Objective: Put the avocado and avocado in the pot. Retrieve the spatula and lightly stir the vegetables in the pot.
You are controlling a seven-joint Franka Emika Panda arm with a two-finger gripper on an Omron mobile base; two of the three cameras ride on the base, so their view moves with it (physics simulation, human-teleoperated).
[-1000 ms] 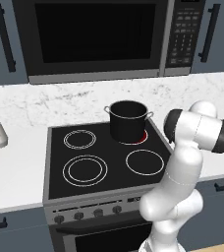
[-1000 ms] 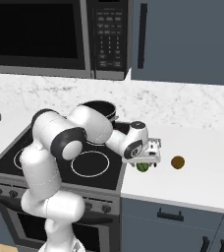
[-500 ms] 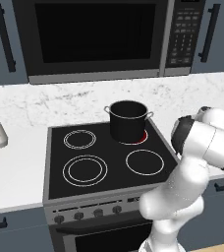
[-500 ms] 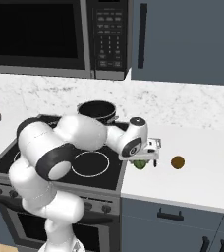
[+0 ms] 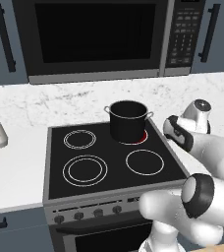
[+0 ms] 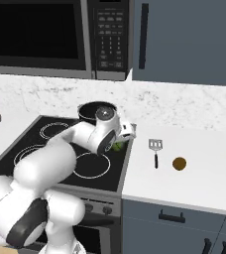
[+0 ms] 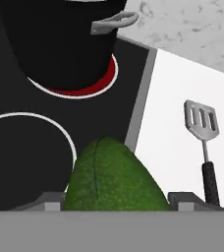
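Claw (image 6: pixel 121 142) is clamped on a green avocado (image 7: pixel 115 179) — held above the stove's right edge, just short of the pot (image 6: pixel 96 112) on the back right burner. Fruit is judged light, firm, slightly slick and rounded; a grip across the widest part is preferred, as taken. Second avocado (image 6: pixel 179 163) lies on the worktop (image 6: pixel 204 173), right of the spatula (image 6: pixel 155 151) — spatula is stiff, best taken by its dark handle.

Bright, even rendered light — soft faint shadows, no glare, sharp to the edges.
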